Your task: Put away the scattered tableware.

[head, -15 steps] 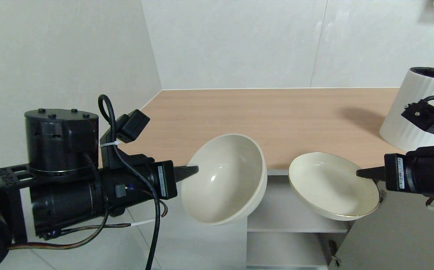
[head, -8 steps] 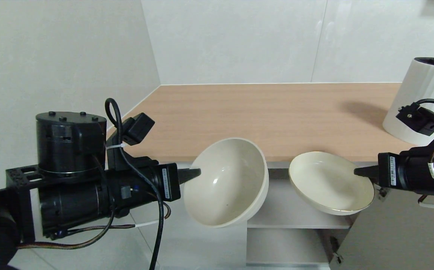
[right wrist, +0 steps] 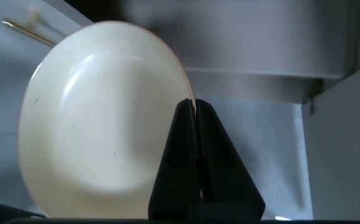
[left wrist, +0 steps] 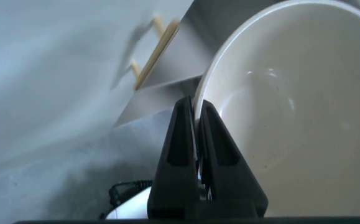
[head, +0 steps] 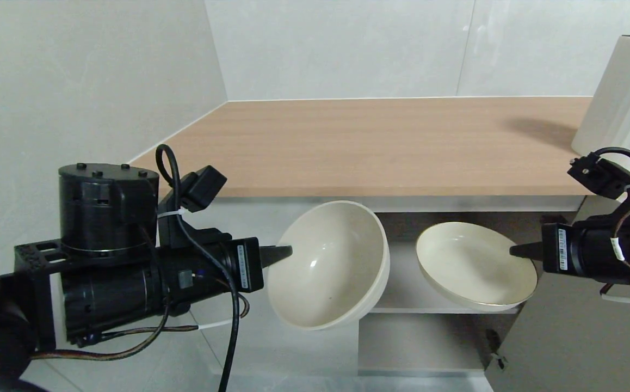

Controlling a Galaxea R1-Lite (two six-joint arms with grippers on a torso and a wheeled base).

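left gripper [head: 288, 251] clamps bowl [head: 328, 265] rim; right gripper [head: 513, 251] clamps plate [head: 475, 265] rim.

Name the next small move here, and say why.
Probably ease both dishes forward onto the cabinet shelf: the left gripper pinches the bowl by its rim, the right gripper the plate, and both hang before the shelf, not on it.

white ribbed vase [head: 625, 98] cut off at head view's right edge. bowl [left wrist: 291, 112] rim cropped in left wrist view. shelf [head: 402, 291] partly hidden behind bowl, plate [head: 473, 267].
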